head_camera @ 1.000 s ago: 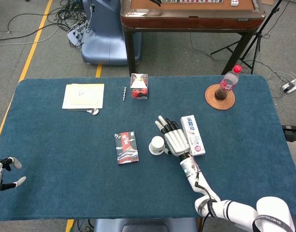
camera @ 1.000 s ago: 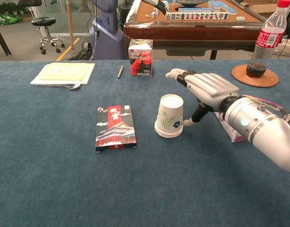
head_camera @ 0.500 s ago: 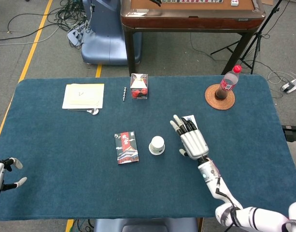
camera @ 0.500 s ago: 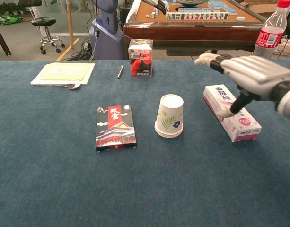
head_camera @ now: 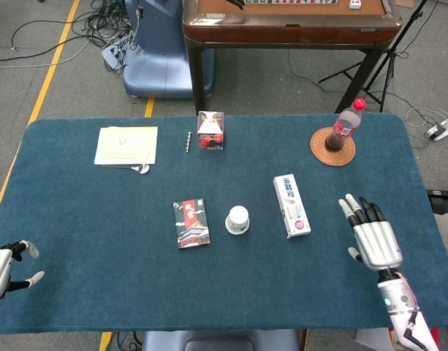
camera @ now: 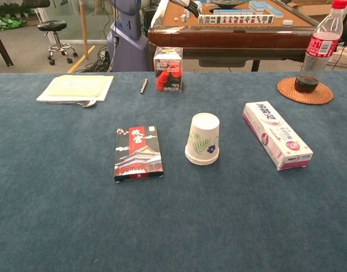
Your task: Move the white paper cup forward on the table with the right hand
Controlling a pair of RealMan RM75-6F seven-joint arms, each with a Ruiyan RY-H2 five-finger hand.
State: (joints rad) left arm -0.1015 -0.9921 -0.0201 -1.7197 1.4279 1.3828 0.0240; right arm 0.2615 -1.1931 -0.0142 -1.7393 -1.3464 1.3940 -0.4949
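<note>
My right hand (head_camera: 374,238) hovers with fingers spread and empty, the upturned white leaf-printed paper cup (camera: 203,139) well to its left. The cup looks light and crushable; I judge a gentle grip around its sidewall best.

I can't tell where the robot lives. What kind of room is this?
Probably a robot testing lab or workshop. A blue-covered table holds scattered practice things like a white paper cup, loose cables lie on the floor, and a mahjong table stands behind.
</note>
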